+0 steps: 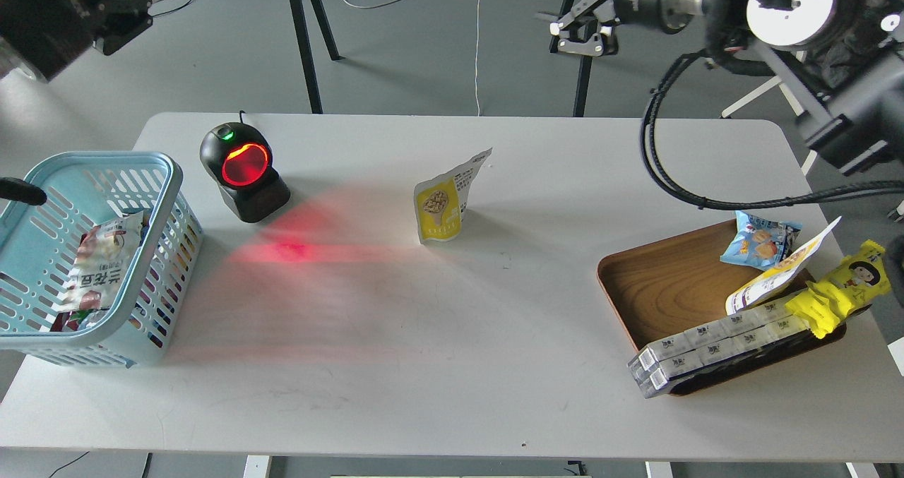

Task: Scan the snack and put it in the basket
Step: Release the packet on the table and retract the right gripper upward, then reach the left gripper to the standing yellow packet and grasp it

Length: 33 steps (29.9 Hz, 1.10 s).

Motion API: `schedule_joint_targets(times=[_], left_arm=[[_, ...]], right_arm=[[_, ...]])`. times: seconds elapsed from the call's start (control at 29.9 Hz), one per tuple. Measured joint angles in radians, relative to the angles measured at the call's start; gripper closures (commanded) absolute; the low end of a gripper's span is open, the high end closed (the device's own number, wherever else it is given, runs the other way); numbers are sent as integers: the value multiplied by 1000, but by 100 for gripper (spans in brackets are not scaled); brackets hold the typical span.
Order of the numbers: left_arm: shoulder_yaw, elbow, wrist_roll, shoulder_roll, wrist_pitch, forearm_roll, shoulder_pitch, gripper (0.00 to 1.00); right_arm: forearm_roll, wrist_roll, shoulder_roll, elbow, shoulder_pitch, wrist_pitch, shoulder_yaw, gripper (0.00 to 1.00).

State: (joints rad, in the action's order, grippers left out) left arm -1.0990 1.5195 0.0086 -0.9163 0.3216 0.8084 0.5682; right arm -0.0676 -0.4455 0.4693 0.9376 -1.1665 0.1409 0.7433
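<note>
1. Grey floor and black table legs fill the back of the room, and a big white table [452,365] fills the front.
2. Some things are hard to see. The left arm is cut off by the top left corner, and its dark end [123,30] is too dark to tell if the fingers are apart or together.
3. A black rod tip [21,192] pokes in at the left edge, over the basket rim. Most of it is out of view.
4. The right gripper [580,32] hangs high up, past the far edge of the table. Its fingers look a little apart, and it holds nothing and touches nothing.
5. The right arm comes in from the top right corner and reaches sideways to the left. Black cables loop down under it.
6. The snack [443,206] stands up by itself near the middle of the table, with its top corner bent over to the right. No gripper is near it.
7. A black scanner [244,171] sits to the left of the snack and shines red light on the table.
8. The basket [42,337] sits at the left edge with other packets inside.
9. A brown tray [664,284] on the right holds a blue packet [759,241], a yellow wrapper with a cartoon face [844,287] and long white boxes [713,347].
</note>
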Motion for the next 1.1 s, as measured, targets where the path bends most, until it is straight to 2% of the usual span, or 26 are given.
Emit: schedule_joint_targets(times=[0.1, 0.27, 0.37, 0.5, 0.6, 0.77, 1.1], left_arm=[[26, 31, -2, -10, 6, 128, 0, 0], [114, 93, -4, 8, 17, 421, -2, 0], [164, 122, -4, 67, 10, 637, 0, 0], [199, 135, -5, 186, 8, 963, 5, 0], [246, 136, -5, 239, 11, 1156, 5, 0], [352, 125, 9, 300, 17, 1346, 13, 0], [411, 16, 17, 485, 70, 1373, 36, 2]], right_arm=[[-1, 59, 47, -21, 100, 66, 85, 3], [-13, 180, 54, -93, 269, 188, 197, 3], [-17, 256, 45, -116, 357, 246, 245, 3], [-21, 338, 23, -122, 456, 269, 292, 2], [-25, 359, 1, -123, 494, 270, 315, 2], [-26, 363, -8, -123, 509, 264, 327, 2], [-25, 364, -46, -118, 503, 242, 328, 2]])
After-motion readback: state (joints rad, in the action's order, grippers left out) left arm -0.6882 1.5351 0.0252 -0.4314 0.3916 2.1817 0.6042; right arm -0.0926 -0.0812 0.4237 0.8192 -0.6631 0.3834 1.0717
